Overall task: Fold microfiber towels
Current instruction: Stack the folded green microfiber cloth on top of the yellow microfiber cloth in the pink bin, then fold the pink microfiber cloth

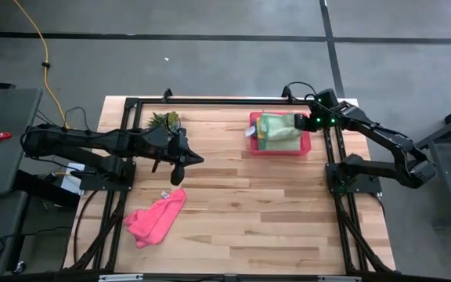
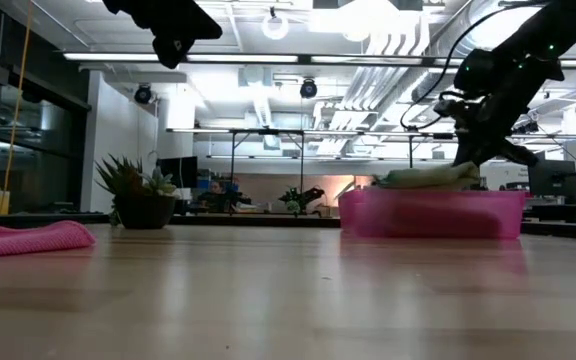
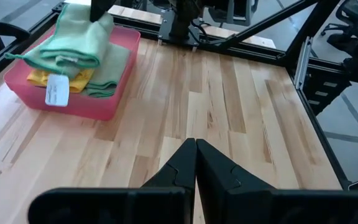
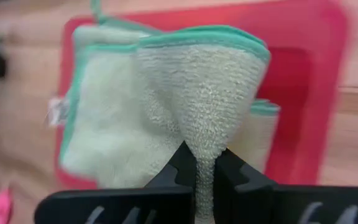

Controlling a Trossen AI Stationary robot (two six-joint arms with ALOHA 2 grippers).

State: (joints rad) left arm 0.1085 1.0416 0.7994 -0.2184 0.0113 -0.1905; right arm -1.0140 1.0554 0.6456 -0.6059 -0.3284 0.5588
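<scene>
Right now, your right tool is pinching a light green towel between its two dark fingers. The cloth is bunching up into a thin fold where the fingers are squeezing it. This tool is reaching over the pink tray, which is sitting near the far right corner of the surface. The towel it is gripping is lying on top of the pile in that tray.

In the tray you are also seeing more towels. A second light green towel is lying under the top one, and a yellow towel is peeking out beneath them. A small white tag is hanging over the tray's side.

Your left tool is hanging above the middle of the surface, a bit toward the left edge. Its fingers are pressed together and are gripping nothing.

A pink towel is lying loose and crumpled on the surface near the left edge, toward the near side. It is well apart from the tray.

A small spiky green plant is sitting at the far edge, on the left half of the surface.
</scene>
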